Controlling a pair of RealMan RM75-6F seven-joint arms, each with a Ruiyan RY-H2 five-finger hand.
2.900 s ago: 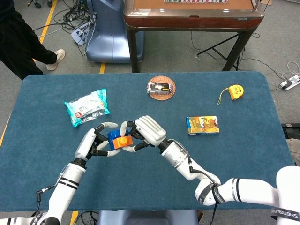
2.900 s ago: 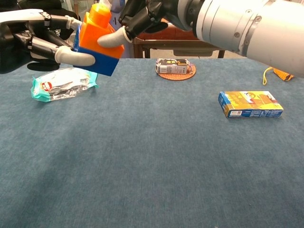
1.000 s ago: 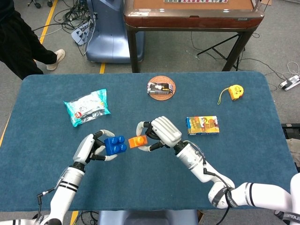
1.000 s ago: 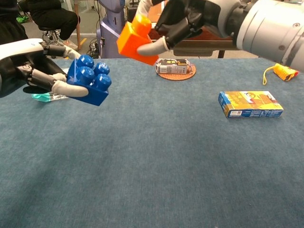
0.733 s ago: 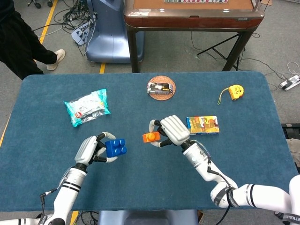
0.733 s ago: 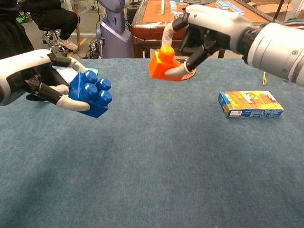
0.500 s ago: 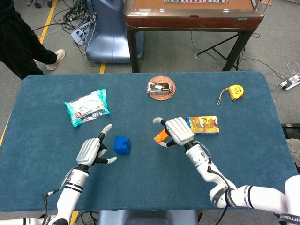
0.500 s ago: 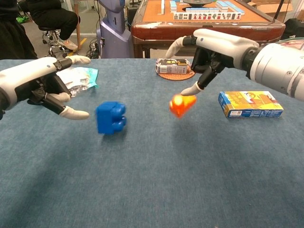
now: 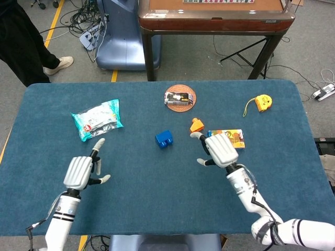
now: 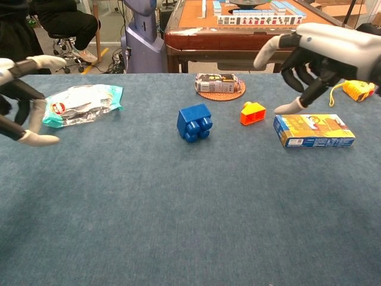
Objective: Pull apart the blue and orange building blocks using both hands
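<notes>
Left hand: the left hand [image 9: 79, 171] hovers over the near left of the desk [image 9: 157, 204], holding nothing, fingers spread apart and pointing toward 12 o'clock; in the chest view it shows at the left edge [image 10: 21, 110].
Right hand: the right hand [image 9: 221, 150] hangs over the near right of the desk, empty, fingers spread; in the chest view it is raised at the upper right [image 10: 318, 56], above the box.
Blue block: the blue block [image 9: 164, 138] lies on the desk near its middle, apart from both hands and at about 2 o'clock from the left hand. It rests on its side, so in the chest view its studs [image 10: 194, 123] face the near edge, toward 6 o'clock. Its long axis cannot be told.
Orange block: the orange block [image 9: 196, 124] lies on the desk at about 2 o'clock from the blue one, near it but not touching. In the chest view [image 10: 252, 113] its stud points up and slightly left.
Box: a yellow and blue box [image 9: 230, 138] lies flat just right of the orange block, long axis running 9 to 3 o'clock.
Snack bag: a teal snack bag [image 9: 97, 120] lies at the left, at 12 o'clock from the left hand.
Coaster: a round coaster [image 9: 179, 97] with a small packet on it sits farther back.
Tape measure: a yellow tape measure [image 9: 261, 102] lies at the far right.
</notes>
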